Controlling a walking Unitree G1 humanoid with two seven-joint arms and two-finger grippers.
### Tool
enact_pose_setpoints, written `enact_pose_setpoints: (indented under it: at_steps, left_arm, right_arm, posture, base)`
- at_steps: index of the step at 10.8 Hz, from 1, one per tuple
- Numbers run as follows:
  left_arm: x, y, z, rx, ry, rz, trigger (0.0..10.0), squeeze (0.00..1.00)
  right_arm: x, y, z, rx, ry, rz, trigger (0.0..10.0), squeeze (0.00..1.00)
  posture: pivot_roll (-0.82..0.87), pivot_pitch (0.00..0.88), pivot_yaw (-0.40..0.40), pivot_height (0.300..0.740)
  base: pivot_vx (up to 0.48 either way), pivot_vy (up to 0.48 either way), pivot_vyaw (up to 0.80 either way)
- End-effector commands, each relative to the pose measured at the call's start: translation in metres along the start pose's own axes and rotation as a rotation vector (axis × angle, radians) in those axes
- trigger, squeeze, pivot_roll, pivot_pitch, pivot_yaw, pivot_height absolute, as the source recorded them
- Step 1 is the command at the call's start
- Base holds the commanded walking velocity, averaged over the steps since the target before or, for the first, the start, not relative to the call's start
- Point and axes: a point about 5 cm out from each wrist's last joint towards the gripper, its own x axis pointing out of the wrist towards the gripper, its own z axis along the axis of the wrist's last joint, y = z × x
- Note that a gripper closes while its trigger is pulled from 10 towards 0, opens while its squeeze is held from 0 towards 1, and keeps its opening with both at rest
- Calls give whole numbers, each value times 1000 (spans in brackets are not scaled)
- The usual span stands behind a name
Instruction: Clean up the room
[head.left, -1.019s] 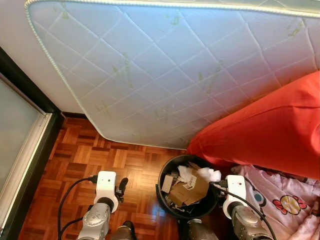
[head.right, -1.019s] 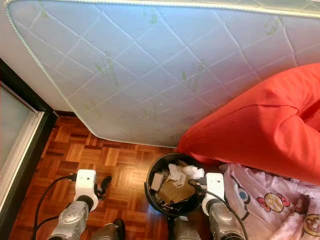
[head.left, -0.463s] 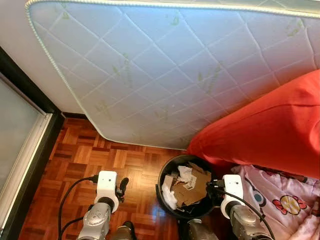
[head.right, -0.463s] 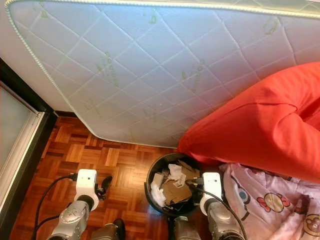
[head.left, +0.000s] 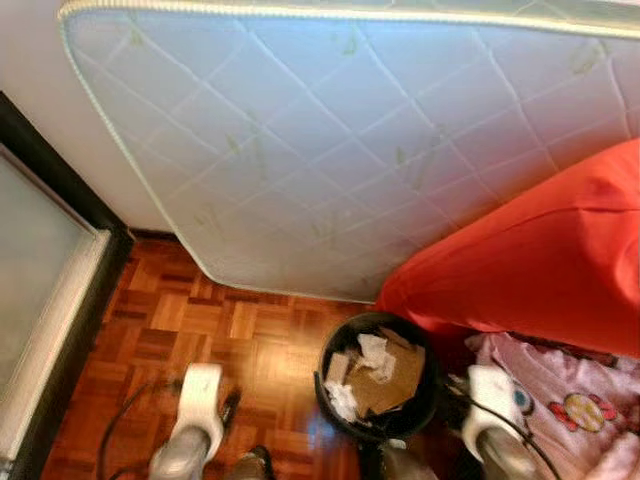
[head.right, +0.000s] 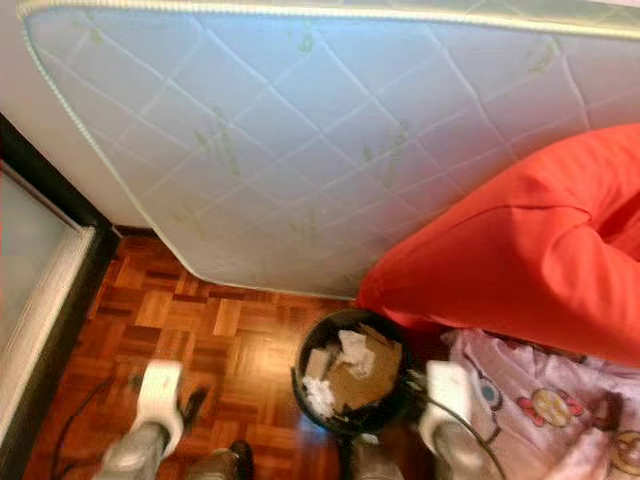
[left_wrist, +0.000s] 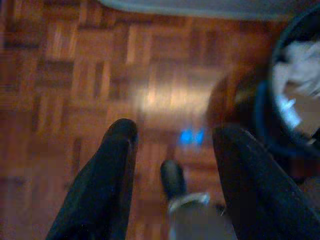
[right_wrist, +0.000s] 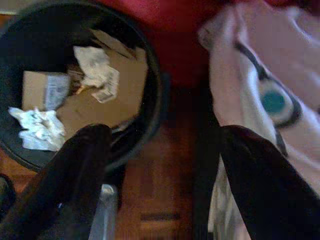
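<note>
A black trash bin (head.left: 322, 368) stands on the parquet floor at the foot of a red cushion. It holds flat cardboard (head.left: 392, 372) and crumpled white paper (head.left: 343, 400). My right gripper (right_wrist: 165, 134) is open and empty, low beside the bin's right side, between the bin (right_wrist: 154, 85) and a pink blanket (right_wrist: 260, 75). My left gripper (left_wrist: 175, 131) is open with nothing in it, above bare floor to the left of the bin. Both arms are blurred in the eye views.
A white quilted mattress (head.left: 330, 150) leans against the wall behind the bin. The big red cushion (head.left: 540, 250) and the pink patterned blanket (head.left: 570, 400) crowd the right side. A dark door frame with frosted glass (head.left: 50, 290) runs along the left. Parquet (head.left: 200, 320) lies open between.
The white crumpled paper at my right gripper one second ago dropped into the bin's left side. Both arms have since drawn back and down, and the eye views are now blurred.
</note>
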Motion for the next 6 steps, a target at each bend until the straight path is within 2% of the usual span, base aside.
enact_pose_setpoints:
  at_steps: [1, 3, 5, 6]
  left_arm:
    - [-7, 9, -18, 1, 86, 34, 10000, 0]
    - [-7, 16, -21, 7, 131, 61, 10000, 0]
    - [-5, 13, -21, 2, 170, 74, 10000, 0]
    - [-4, 9, -21, -8, 174, 73, 10000, 0]
  right_arm:
    - [-6, -6, -18, 33, 47, -25, 10000, 0]
    - [-9, -8, -29, 72, 64, -51, 10000, 0]
    - [-10, -10, -30, 128, 50, -72, 10000, 0]
    - [-10, -10, -27, 122, 39, -62, 10000, 0]
  posture:
    - [78, 201, 30, 740]
    - [50, 136, 49, 740]
    - [29, 64, 45, 740]
    - [30, 58, 30, 740]
  base:
    - [0, 0, 0]
    - [0, 0, 0]
    - [0, 0, 0]
    - [0, 0, 0]
